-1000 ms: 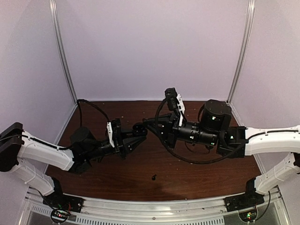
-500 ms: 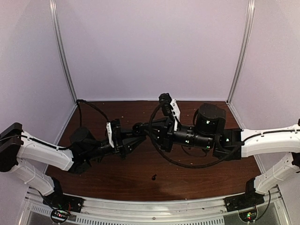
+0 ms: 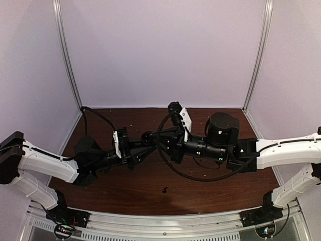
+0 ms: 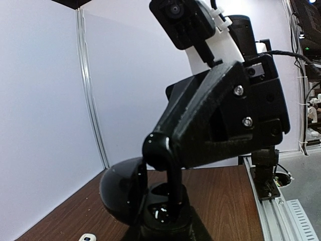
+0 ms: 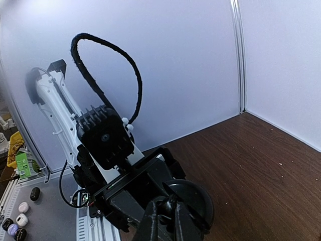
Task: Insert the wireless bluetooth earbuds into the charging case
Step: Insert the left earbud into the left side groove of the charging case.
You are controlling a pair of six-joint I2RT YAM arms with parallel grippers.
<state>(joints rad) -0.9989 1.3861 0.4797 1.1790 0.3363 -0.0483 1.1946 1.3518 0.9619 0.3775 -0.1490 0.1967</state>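
My left gripper (image 3: pixel 146 145) is shut on the open black charging case (image 4: pixel 163 213) and holds it above the table's middle; its round lid (image 4: pixel 120 193) hangs open to the left. My right gripper (image 3: pixel 150 136) meets it from the right, its fingers (image 4: pixel 173 186) pointing level at the case's well. In the right wrist view the right gripper (image 5: pixel 168 216) is nearly closed on a small black earbud (image 5: pixel 169 206), right beside the lid (image 5: pixel 198 201). Another black earbud (image 3: pixel 164 190) lies on the table nearer the front. No white earbuds are clearly visible.
The right arm's black cable (image 3: pixel 193 173) loops low over the table. White walls with metal posts (image 3: pixel 67 55) close three sides; a metal rail (image 3: pixel 160 221) runs along the near edge.
My right arm has moved left and its gripper has closed in on the case held by the left gripper. The left arm has barely moved.
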